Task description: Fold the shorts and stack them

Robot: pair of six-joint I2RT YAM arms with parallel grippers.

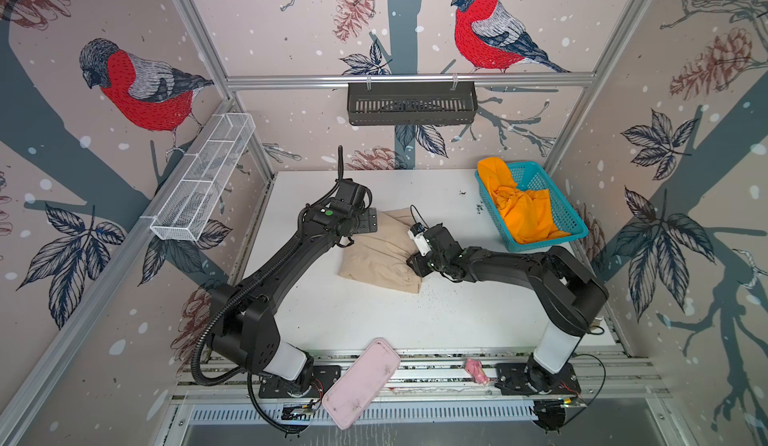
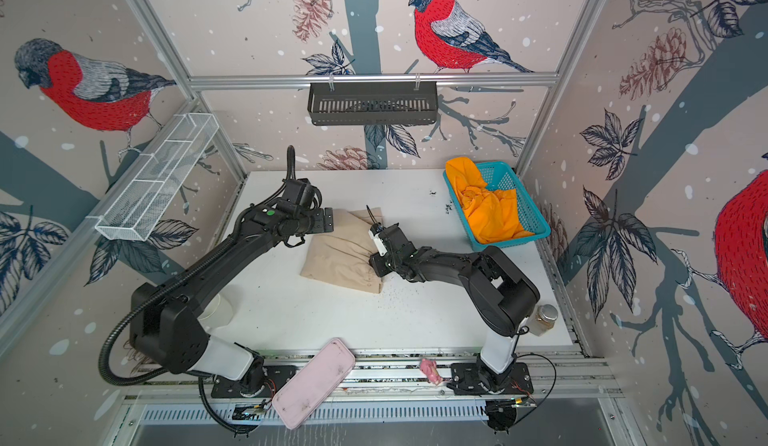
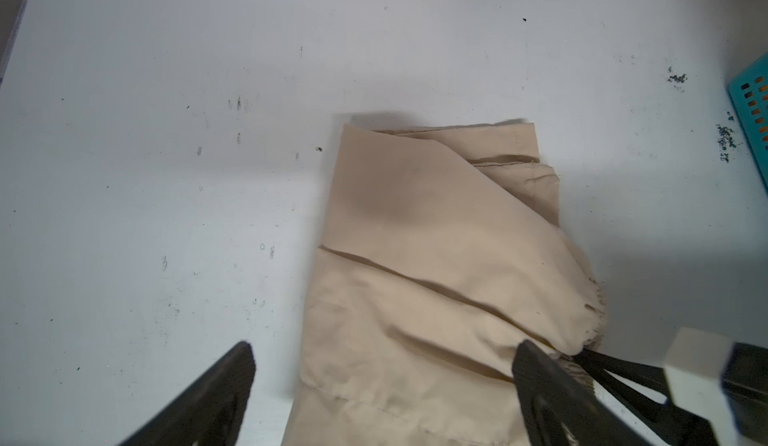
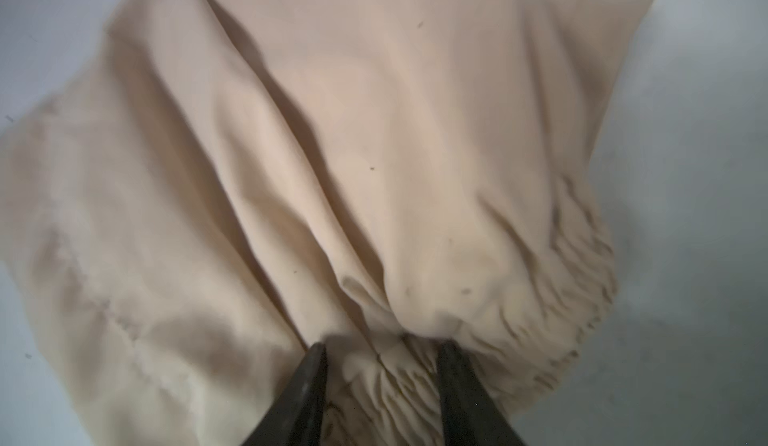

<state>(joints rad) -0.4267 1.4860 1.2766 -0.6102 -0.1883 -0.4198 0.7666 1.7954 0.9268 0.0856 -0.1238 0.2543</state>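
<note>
1. The beige shorts (image 1: 376, 257) lie folded in the middle of the white table (image 1: 374, 327), between the two arms. They look light, thin and limp. The layers will likely slide over each other, so a lift by one corner would probably spill the fold.
2. The orange shorts (image 1: 519, 211) sit crumpled in the teal basket (image 1: 577, 226) at the far right corner, one end draped over its rim. They look just as soft, so expect them to come out in a tangle and drag on the mesh.
3. The left gripper (image 3: 384, 345) hangs over the far end of the beige pair with its jaws spread wide, holding nothing. One finger is above bare table, the other above cloth.
4. The right gripper (image 4: 384, 346) is part open at the gathered waistband (image 4: 582, 257), and the folds run toward its jaws.
5. The waistband is the thickest, least slippery part and the best place to hold, with a hem edge second.
</note>
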